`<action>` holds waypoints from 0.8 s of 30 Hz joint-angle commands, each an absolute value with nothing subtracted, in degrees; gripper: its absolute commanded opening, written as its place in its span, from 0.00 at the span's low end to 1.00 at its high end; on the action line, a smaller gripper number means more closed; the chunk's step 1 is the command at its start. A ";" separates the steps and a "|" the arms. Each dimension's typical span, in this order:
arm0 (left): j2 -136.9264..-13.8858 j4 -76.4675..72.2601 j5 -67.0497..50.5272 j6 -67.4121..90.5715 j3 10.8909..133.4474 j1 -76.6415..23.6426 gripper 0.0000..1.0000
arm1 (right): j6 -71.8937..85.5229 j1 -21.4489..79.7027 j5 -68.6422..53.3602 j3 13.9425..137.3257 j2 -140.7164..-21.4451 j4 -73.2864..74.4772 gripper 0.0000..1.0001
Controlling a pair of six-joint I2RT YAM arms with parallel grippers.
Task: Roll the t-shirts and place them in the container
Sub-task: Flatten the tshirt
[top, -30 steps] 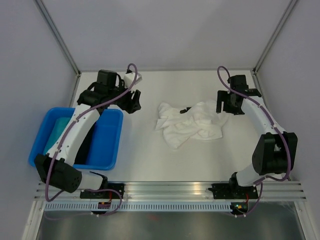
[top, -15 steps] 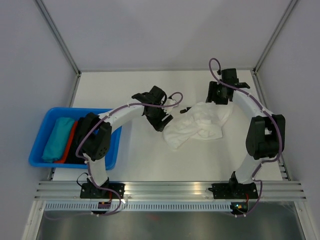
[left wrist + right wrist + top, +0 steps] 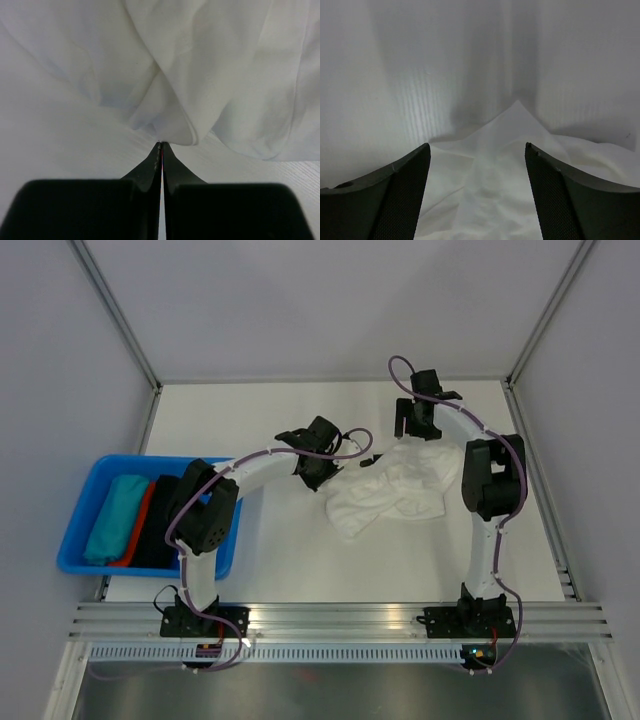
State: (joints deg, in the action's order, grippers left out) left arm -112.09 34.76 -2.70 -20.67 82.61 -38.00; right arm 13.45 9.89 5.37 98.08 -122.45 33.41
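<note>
The worktop (image 3: 280, 560) carries a blue bin (image 3: 75, 562) at its left edge, holding the teal, red and black rolls (image 3: 115, 515). The white t-shirt (image 3: 400, 490) lies crumpled right of centre, its longer run slanting from near-left to far-right. The left arm (image 3: 255, 465) stretches low across to the shirt's left edge. The right arm (image 3: 490, 480) arches over to its far corner (image 3: 517, 107). The right end effector (image 3: 477, 145) stands wide, with that corner between its fingers. The left end effector (image 3: 161, 147) is pressed fully together with a fold (image 3: 172, 132) right at its tips. I cannot tell whether any cloth is pinched.
</note>
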 commanded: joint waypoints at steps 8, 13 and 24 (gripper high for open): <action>-104.68 32.08 1.13 -21.01 88.15 -36.31 0.02 | 11.43 9.23 10.73 92.64 -125.42 33.84 0.36; -102.13 32.08 1.76 -19.78 90.08 -33.40 0.02 | 11.26 9.05 10.02 90.88 -116.92 30.85 0.00; -98.62 41.31 4.93 -20.74 112.76 -29.09 0.02 | 11.16 9.84 -2.43 108.18 -98.36 34.45 0.00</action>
State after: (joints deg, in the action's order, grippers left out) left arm -102.72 37.82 4.38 -20.64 107.98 -29.54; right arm 11.20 9.21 2.85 101.89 -106.21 36.03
